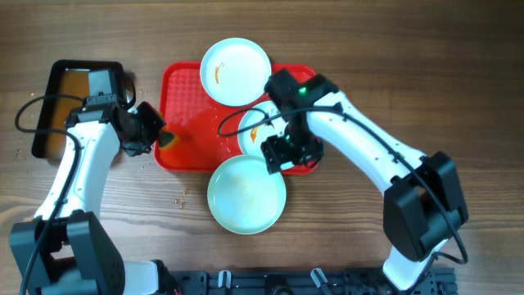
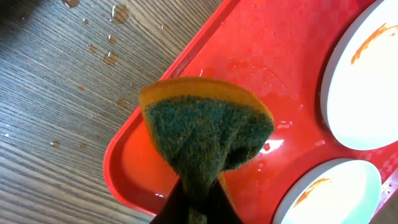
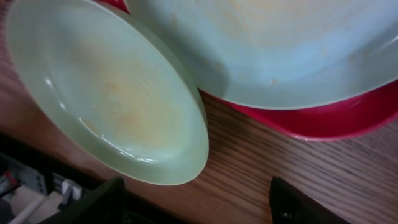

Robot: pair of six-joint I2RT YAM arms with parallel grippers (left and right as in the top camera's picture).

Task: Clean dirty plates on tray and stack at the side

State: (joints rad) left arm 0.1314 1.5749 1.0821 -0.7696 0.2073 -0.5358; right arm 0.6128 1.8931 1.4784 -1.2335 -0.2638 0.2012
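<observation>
At nine o'clock on the large flat red plastic tray (image 1: pixel 184 98), the left gripper (image 1: pixel 154 133) clenches a green-and-yellow sponge (image 2: pixel 205 134). The right gripper (image 3: pixel 194 190) hangs released beside the six-o'clock round white plate (image 1: pixel 246 197). A smeared plate (image 1: pixel 235 71) sits at twelve, a second smeared plate (image 1: pixel 252 127) at four.

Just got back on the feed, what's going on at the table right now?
The left tool is pinching a yellow-and-green scouring sponge over the left end of the wet red plastic tray. The right tool hangs open and empty between an orange-smeared round white plate in the tray's right half and a faintly stained plate lying mostly on the wooden table at the tray's near edge. A third smeared plate sits at the far edge.
</observation>
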